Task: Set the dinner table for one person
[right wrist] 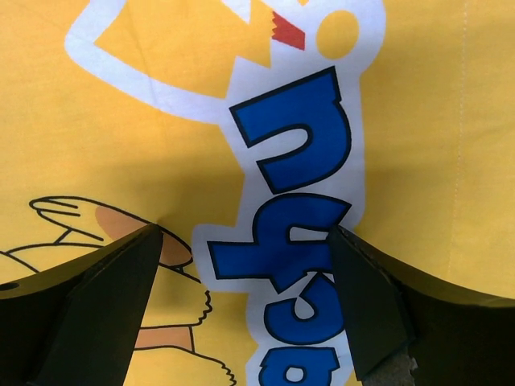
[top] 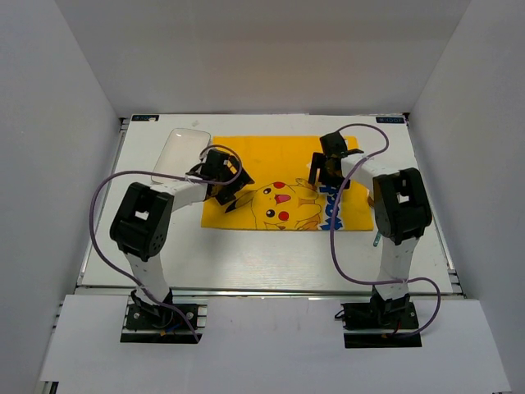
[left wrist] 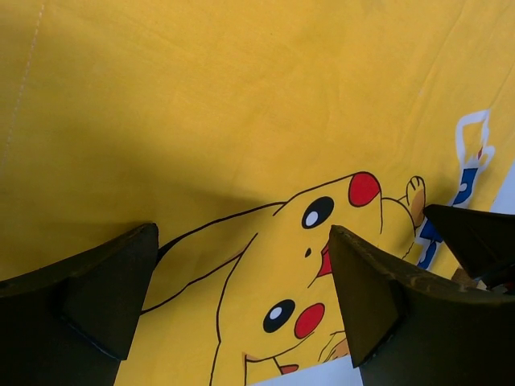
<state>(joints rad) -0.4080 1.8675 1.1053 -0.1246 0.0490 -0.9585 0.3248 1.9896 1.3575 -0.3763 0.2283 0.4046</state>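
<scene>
**Dinner table** [top: 246, 263]: white top, lying under the placemat and spreading out past it on every side. The setting is judged to be barely beginning.

**Placemat** [top: 279, 152]: yellow cloth with a Pikachu print, its long axis running left to right.

**Clear piece** [top: 180, 152]: pale and rounded, possibly a plate or tray. It is lying just off the placemat's far-left corner, its long axis pointing away from the arm bases.

**Left gripper** [left wrist: 241, 233]: hovering over the placemat's left edge, fingers standing apart and holding nothing. It is sitting just beside the clear piece, so this is the nearer arm.

**Right gripper** [right wrist: 245, 233]: hanging over the placemat's right-hand lettering, fingers apart and empty, well apart from the clear piece.

**Slim item** [top: 376, 240]: lying off the placemat's near-right corner, too small to name.
</scene>
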